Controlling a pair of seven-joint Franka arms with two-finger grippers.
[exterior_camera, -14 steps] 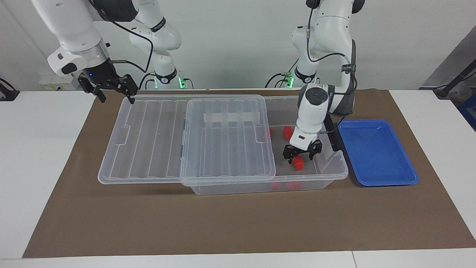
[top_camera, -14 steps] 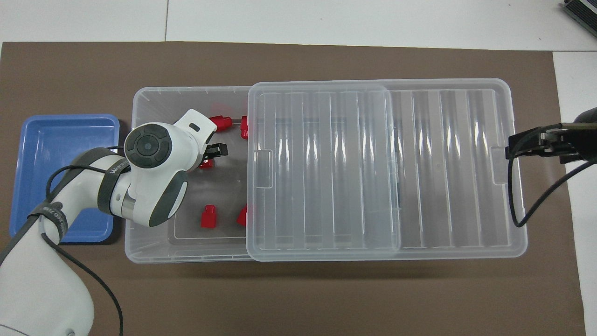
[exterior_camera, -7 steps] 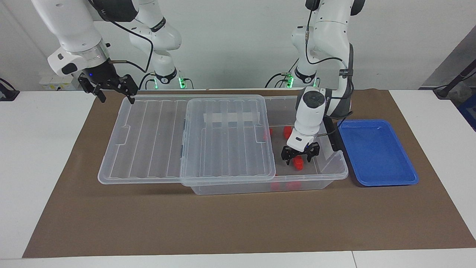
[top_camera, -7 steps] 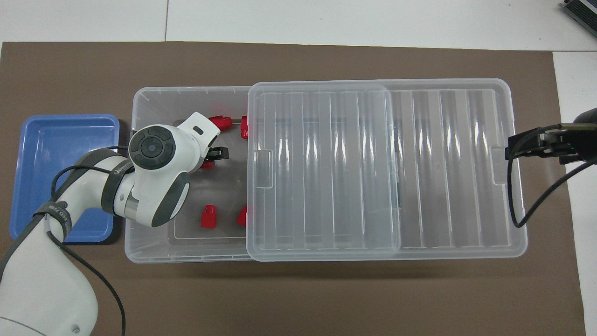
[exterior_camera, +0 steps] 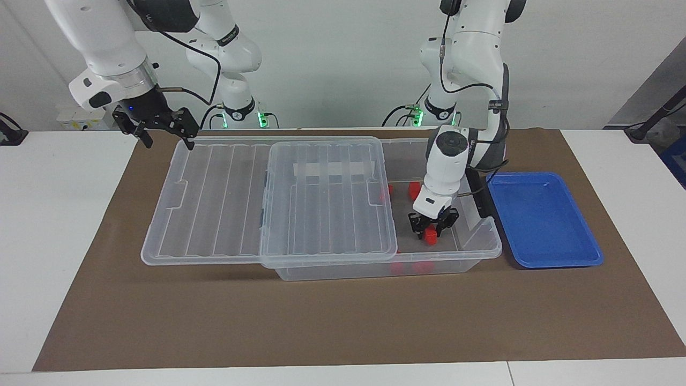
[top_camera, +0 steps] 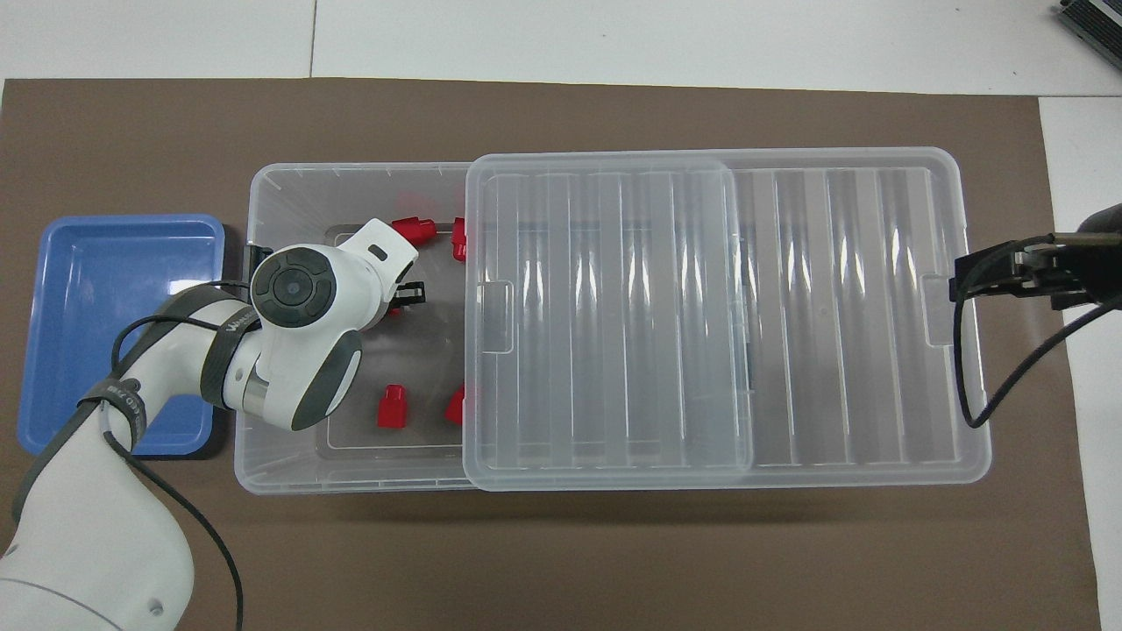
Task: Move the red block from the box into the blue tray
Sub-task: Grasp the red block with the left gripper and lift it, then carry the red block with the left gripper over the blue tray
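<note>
The large clear plastic box (exterior_camera: pixel 471 249) sat mid-surface, its ribbed see-through lid (exterior_camera: pixel 268 201) slid toward the right arm's end. The shallow blue plastic tray (exterior_camera: pixel 584 260) lay beside the box at the left arm's edge. My left hand (exterior_camera: pixel 431 231) was down in the open part, fingers closing on the small red plastic block (exterior_camera: pixel 429 235). I judged a straight lift over the wall best. My right hand (exterior_camera: pixel 163 131) waited spread open high by the lid's outer end.
</note>
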